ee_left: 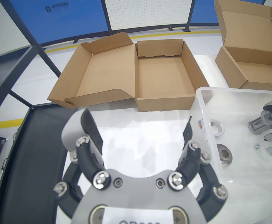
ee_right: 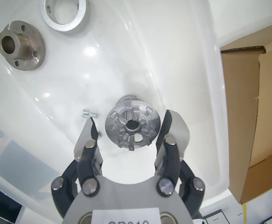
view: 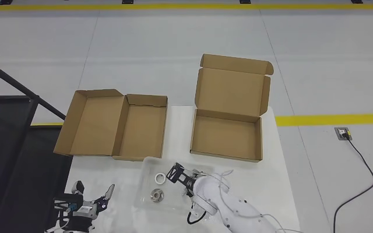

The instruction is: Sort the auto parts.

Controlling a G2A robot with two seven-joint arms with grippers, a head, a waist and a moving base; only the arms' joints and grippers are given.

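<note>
Over the bin [ee_right: 212, 84], right gripper [ee_right: 129, 117] hangs spread, flanking the hub [ee_right: 132, 129].

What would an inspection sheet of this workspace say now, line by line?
Surface: white table, carrying two boxes and a bin.
Job's things: clear bin holds a white ring, a flanged hub, a gear-like part and two small bolts; flat-lidded box and upright-lidded box are open and empty.
Clutter: nothing seen.
Grippers: left gripper open over the table beside the bin; right gripper inside the bin, fingers open on either side of the gear-like part.
Cables: black cable on the floor, at a floor socket.
Surroundings: yellow floor line, black frame, blue and white panels.
</note>
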